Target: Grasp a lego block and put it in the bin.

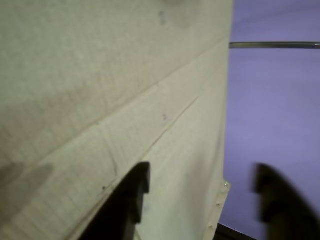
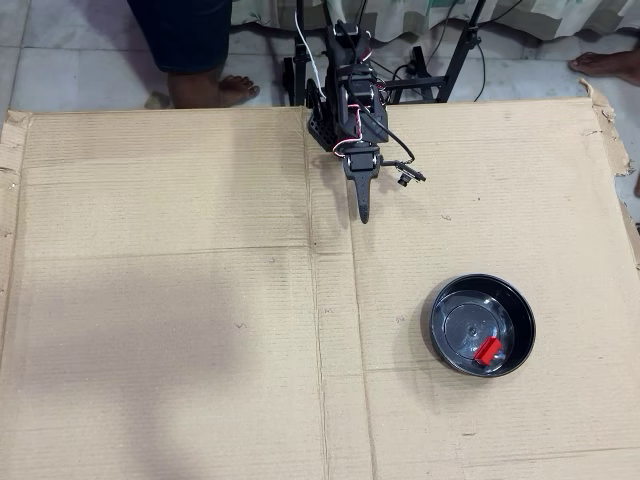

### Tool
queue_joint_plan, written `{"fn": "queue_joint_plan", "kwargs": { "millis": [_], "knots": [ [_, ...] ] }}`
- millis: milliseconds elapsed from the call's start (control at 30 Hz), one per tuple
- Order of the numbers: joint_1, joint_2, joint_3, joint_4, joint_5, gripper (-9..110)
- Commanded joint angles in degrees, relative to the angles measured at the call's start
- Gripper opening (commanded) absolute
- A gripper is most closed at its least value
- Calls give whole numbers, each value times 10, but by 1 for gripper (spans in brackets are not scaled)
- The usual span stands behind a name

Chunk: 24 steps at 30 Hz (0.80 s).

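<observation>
In the overhead view the lego block, tiny and bright red, lies inside the bin, a round glossy black bowl at the right of the cardboard. It rests at the lower right of the bowl's flat bottom. My gripper hangs near the arm's base at the top centre, far from the bowl, pointing down the picture. In the wrist view the gripper is open. Its two dark fingers stand wide apart with nothing between them. Neither block nor bin shows in that view.
A large cardboard sheet covers the work surface, with a crease running down its middle. Bare feet and black stand legs are behind the arm's base. Another foot is at the top right. A thin dark rod crosses the wrist view.
</observation>
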Motion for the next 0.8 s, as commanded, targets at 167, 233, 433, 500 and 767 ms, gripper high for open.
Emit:
{"fn": "queue_joint_plan", "kwargs": {
  "millis": [167,233,433,500,767],
  "knots": [
    [4,57,28,-1,-4,0],
    [14,57,28,-1,-4,0],
    [33,58,36,25,-4,0],
    [40,58,36,43,-4,0],
    [47,60,34,102,-7,0]
  ]
}}
